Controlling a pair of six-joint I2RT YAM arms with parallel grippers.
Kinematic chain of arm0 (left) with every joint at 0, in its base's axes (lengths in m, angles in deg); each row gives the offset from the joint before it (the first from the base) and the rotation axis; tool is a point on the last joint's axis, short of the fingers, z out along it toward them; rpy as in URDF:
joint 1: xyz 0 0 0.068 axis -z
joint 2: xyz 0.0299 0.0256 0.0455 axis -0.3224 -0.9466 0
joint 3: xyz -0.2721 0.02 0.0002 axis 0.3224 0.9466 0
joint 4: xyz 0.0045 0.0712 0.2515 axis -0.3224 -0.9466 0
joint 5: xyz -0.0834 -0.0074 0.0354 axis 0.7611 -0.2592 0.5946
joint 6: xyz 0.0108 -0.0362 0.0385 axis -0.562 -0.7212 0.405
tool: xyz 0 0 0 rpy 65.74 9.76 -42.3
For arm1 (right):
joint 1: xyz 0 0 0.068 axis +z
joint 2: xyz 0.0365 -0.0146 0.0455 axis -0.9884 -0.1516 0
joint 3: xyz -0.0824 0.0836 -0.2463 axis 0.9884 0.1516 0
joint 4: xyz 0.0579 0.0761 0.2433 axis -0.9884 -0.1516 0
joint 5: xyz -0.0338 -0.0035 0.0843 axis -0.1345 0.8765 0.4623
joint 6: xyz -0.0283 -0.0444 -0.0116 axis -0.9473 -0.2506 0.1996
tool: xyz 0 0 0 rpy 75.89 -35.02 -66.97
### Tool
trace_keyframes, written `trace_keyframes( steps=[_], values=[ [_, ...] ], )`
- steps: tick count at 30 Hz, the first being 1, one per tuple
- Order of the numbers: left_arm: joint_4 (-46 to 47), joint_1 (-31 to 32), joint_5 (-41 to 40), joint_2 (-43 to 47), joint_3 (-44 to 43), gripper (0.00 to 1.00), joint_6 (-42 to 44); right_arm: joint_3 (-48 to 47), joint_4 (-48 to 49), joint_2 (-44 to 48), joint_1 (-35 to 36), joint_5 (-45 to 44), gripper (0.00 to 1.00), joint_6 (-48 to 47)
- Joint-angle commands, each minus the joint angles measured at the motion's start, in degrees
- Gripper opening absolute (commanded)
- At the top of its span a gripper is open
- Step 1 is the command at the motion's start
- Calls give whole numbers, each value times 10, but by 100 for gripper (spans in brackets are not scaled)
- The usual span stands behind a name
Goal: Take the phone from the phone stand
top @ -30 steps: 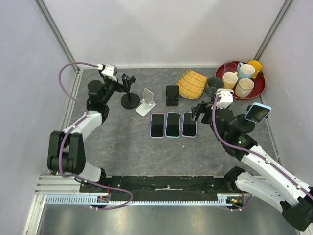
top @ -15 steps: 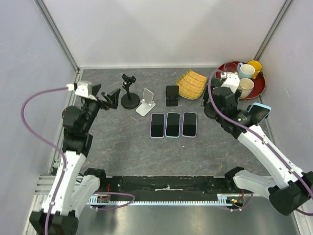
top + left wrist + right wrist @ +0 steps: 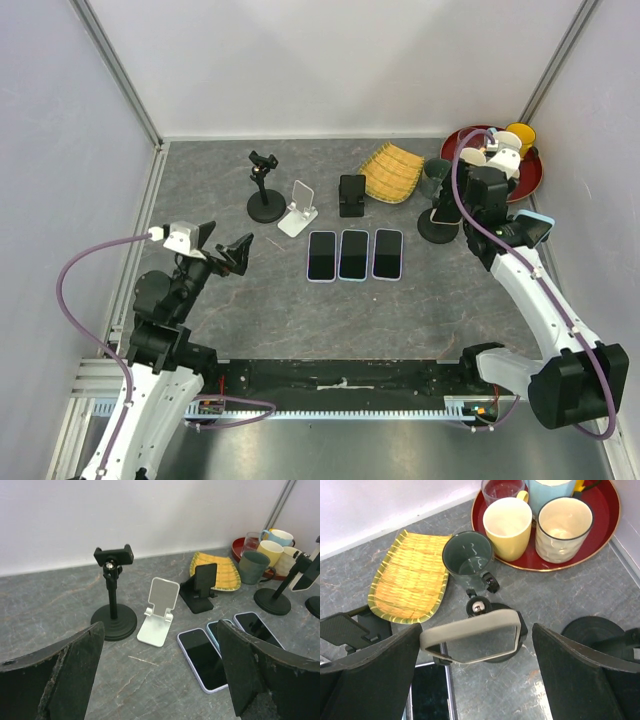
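Red tray [image 3: 606, 526]: yellow mug [image 3: 507, 522], cream mug [image 3: 563, 522], blue mug [image 3: 550, 487], glass [image 3: 502, 487]. Phone [image 3: 470, 641] clamped on its stand [image 3: 478, 607], between the right hand's [image 3: 475, 629] spread fingers (no contact). Left hand [image 3: 159, 627] likewise agape, well apart over the tabletop [image 3: 150, 680].

no readable text, labels, brands or numbers anywhere

We see the red tray [image 3: 606, 515] cut off at the top edge, and the phone [image 3: 470, 639] hides most of its stand [image 3: 479, 607].
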Motion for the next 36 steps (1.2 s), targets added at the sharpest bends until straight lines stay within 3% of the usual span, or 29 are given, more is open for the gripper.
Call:
trace_keyframes(
  steps=[1, 7, 18, 21, 24, 25, 28, 36],
  values=[
    [5, 14, -29, 27, 1, 100, 39, 17, 93, -4, -16, 35, 98, -38],
    [5, 18, -25, 36, 4, 99, 44, 67, 165, 4, -23, 108, 95, -55],
    [1, 20, -18, 40, 4, 100, 55, 97, 197, 0, -23, 84, 85, -71],
    [2, 20, -13, 41, 6, 100, 56, 103, 207, -4, -23, 80, 78, -73],
    [4, 20, -13, 39, 8, 100, 58, 103, 208, 2, -23, 79, 63, -76],
    [4, 20, -14, 37, 8, 100, 58, 103, 207, 6, -23, 80, 50, -78],
    [9, 20, 2, 32, 9, 100, 59, 97, 197, 32, -23, 81, 32, -84],
    [18, 22, 53, 25, 17, 100, 68, 89, 180, 83, -22, 93, 9, -88]
  ],
)
